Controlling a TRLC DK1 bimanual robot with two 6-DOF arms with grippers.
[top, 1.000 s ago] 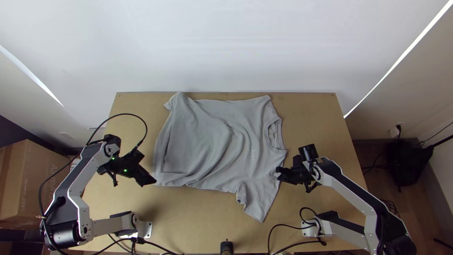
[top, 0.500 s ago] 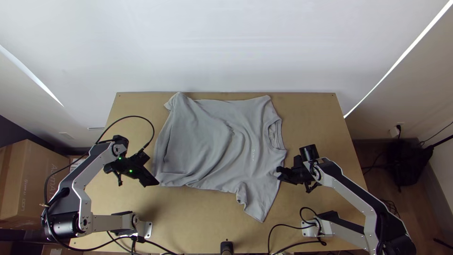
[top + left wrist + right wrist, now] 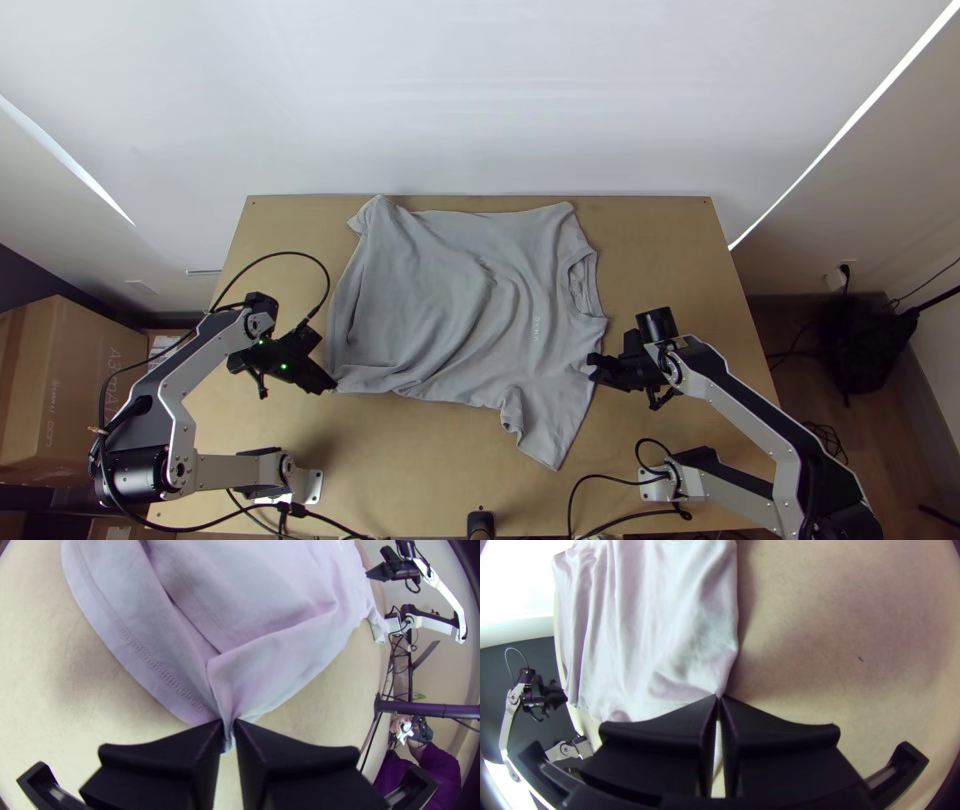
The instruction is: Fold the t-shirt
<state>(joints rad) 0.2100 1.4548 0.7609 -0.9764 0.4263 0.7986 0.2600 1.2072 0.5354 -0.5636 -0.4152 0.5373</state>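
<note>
T-shirt [image 3: 430, 300] spread, rumpled, on our worktop [image 3: 400, 465] | left gripper [image 3: 228, 726]: fingers pinching hem corner | right gripper [image 3: 718, 699]: fingers pinching shoulder edge | we judge grips set, all folding left

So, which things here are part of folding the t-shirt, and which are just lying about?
Part of the job:
T-shirt, spread but rumpled on the table
Left claw, shut on a hem corner
Right claw, shut on the edge near the collar

Just lying about:
Cardboard box, beside the table
Dark bundle, on the floor
</note>
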